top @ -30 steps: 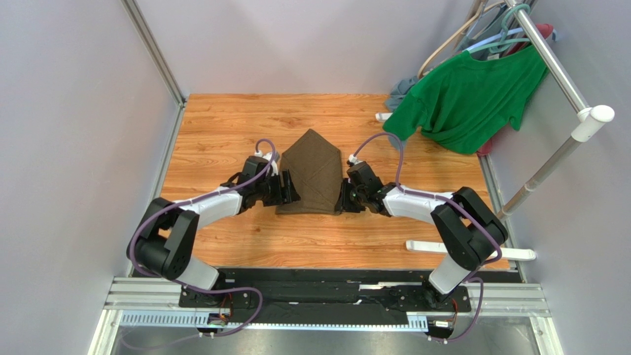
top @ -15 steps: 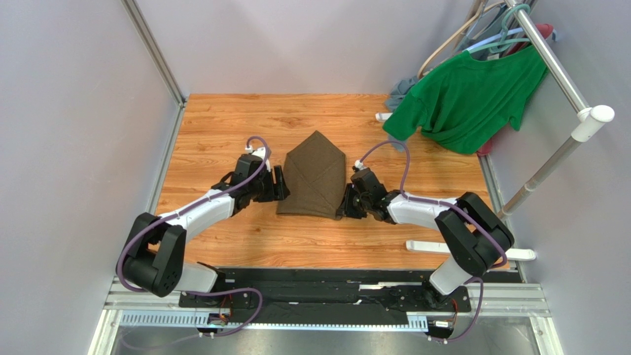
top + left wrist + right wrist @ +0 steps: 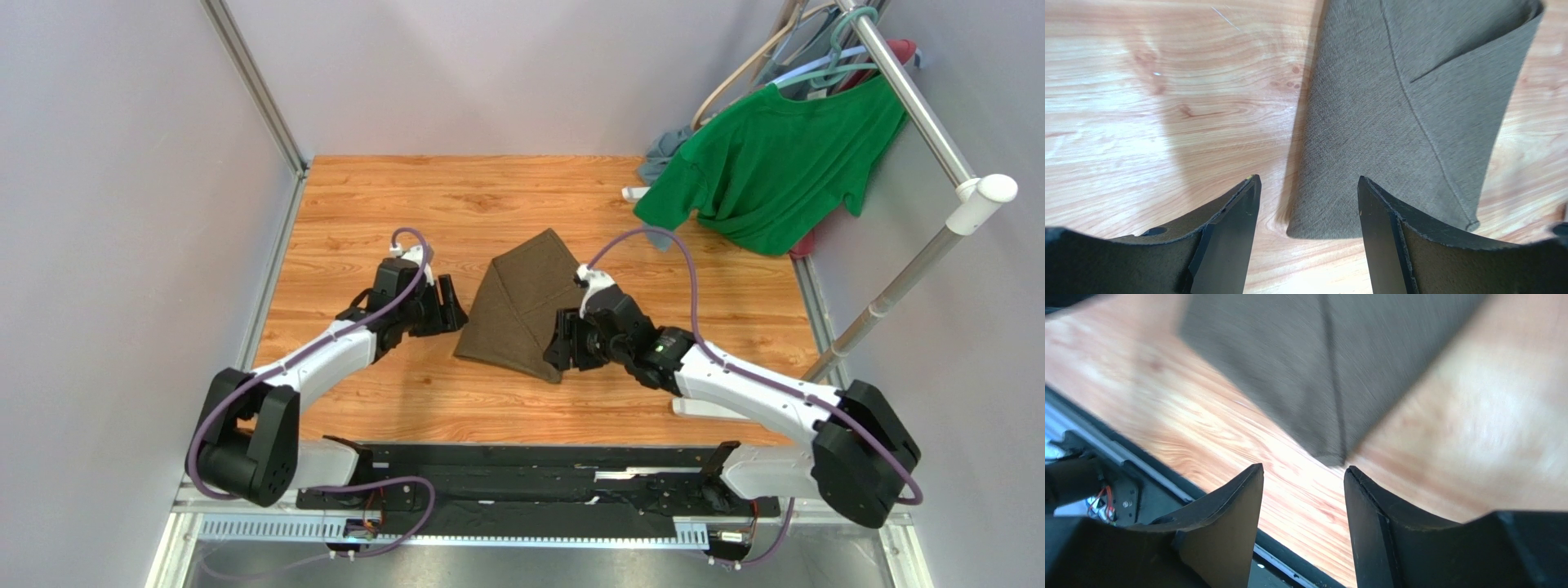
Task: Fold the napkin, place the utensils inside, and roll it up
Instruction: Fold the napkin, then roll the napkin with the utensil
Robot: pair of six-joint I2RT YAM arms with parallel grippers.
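wood table, left to right: left gripper jaws spread, empty, just beside the left edge of the napkin. napkin lies folded flat mid-table. right gripper by its near corner, jaws apart, gripping nothing.

olive-brown napkin (plain, unpatterned)
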